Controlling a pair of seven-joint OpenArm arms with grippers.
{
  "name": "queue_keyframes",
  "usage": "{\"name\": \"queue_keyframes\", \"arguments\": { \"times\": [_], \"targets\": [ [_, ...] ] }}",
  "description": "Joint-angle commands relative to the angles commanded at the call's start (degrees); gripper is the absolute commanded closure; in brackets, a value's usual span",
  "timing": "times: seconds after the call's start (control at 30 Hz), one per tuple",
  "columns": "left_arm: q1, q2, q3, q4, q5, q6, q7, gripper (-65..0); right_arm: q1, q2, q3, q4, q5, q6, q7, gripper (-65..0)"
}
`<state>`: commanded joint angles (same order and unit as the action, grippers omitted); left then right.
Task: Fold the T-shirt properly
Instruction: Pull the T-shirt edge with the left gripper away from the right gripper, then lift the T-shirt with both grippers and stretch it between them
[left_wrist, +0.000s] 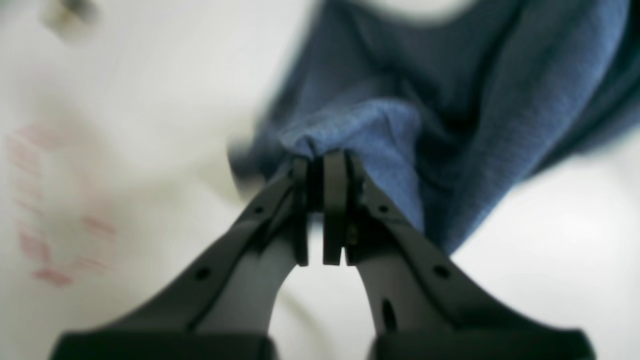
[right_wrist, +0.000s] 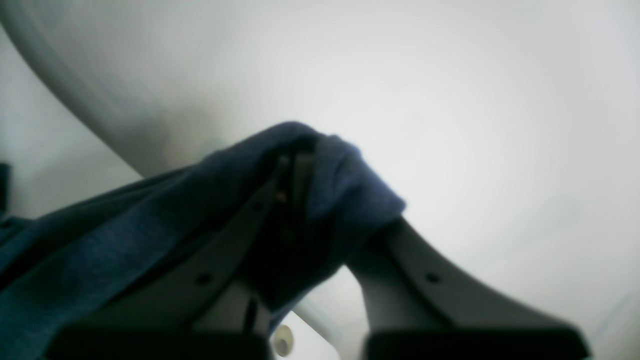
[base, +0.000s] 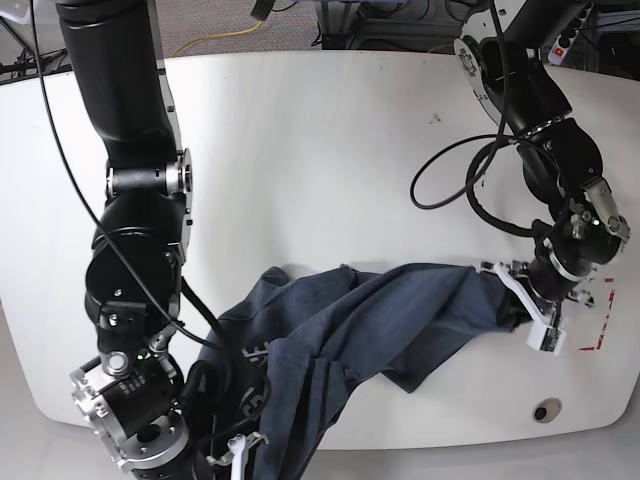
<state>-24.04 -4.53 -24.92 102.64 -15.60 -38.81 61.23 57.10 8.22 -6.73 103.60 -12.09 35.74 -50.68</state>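
2 end effectors (left_wrist: 320, 165) (right_wrist: 300, 155) pinch the T-shirt (base: 400, 320).

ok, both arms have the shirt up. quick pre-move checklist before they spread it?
1. Left pincer shut on T-shirt fabric: ok, bunched cloth clamped at the tips.
2. Right pincer gripping cloth: ok, fabric wraps over the fingers.
3. Which garment points are held (hem, sleeve, shoulder): cannot tell.
4. Shirt spread flat between arms: not ok, it sags twisted and creased in the base view.
5. Shirt fully on white table: not ok, part hangs over the near edge.
6. Black cable clear of cloth: not ok.
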Motion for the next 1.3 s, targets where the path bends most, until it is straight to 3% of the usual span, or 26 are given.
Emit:
{"name": "queue_keyframes", "arguments": {
  "times": [0.23, 0.33, 0.63, 0.8, 0.93, 1.13, 1.3],
  "targets": [
    [-10.6, -0.5, -6.2, 1.8, 0.4, 0.2, 6.0, 0.0, 6.5, 3.1, 6.6, -10.2, 0.4, 0.35, 0.4, -0.2],
    [-15.5, -3.4, -7.7, 1.8, 0.5, 0.2, 7.6, 0.0, 9.6, 4.6, 7.7, -16.8, 0.4, 0.18, 4.0, -0.2],
    [-25.3, -9.8, -8.0, -2.8, 0.1, 0.2, 7.7, 0.0, 17.7, 8.8, 7.7, -34.9, 0.4, 0.09, 12.7, -0.2],
    [-29.8, -10.9, -8.0, -2.7, 0.4, 0.2, 7.8, 0.0, 17.7, 9.7, 7.7, -44.0, 0.4, 0.44, 15.6, -0.2],
    [-35.3, -14.2, -7.8, -4.0, 0.5, 0.4, 7.8, 0.0, 17.7, 9.5, 7.7, -45.7, 0.4, 0.53, 15.6, -0.2],
    [-41.8, -16.4, -7.7, -10.4, 0.1, 1.4, 7.8, 0.0, 17.7, 9.2, 8.2, -44.3, 0.5, 0.53, 12.7, -0.2],
    [-41.4, -16.8, -7.6, -11.3, 0.1, 1.1, 7.7, 0.0, 17.7, 9.2, 11.2, -41.6, 3.5, 0.53, 10.1, -0.2]
  ]
}}
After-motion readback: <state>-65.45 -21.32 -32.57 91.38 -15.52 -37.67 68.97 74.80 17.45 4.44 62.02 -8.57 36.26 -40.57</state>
